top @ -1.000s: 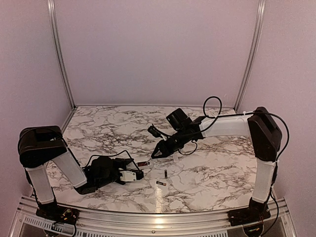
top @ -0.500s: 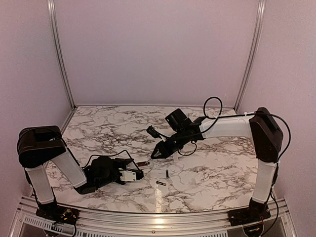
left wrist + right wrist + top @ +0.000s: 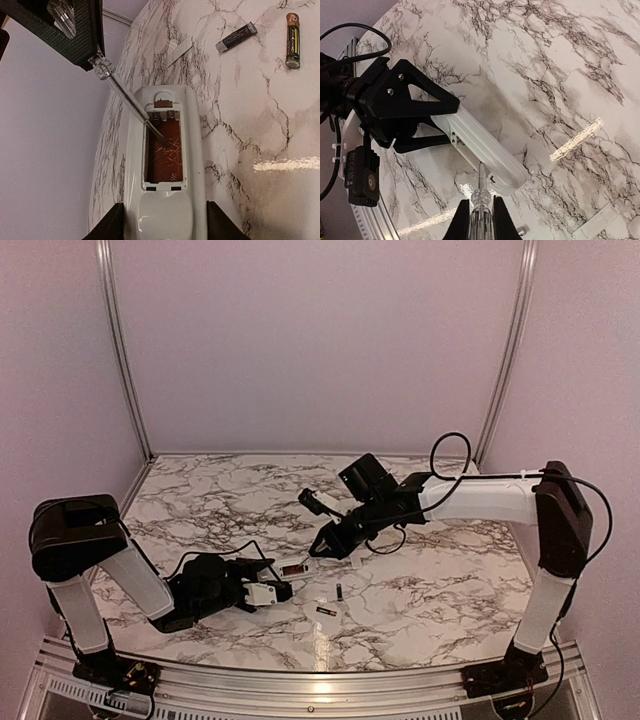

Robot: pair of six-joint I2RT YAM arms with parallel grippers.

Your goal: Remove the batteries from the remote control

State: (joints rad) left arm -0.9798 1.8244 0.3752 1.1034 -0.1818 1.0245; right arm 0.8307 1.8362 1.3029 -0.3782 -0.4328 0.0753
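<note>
**A:** In the left gripper's (image 3: 165, 226) half-spread fingers sits the remote control (image 3: 167, 150), recess facing sideways and looking bare, its long axis running straight away from the wrist.

**B:** And the batteries (image 3: 236, 37)?

**A:** Both lie loose on the table (image 3: 260, 115), beyond the remote's far end, to its right. The right gripper (image 3: 480, 222), clamped tight on a screwdriver (image 3: 481, 197), pokes the recess.

**B:** Room?

**A:** Open marble; only the cover (image 3: 179, 50) lies near.
</note>
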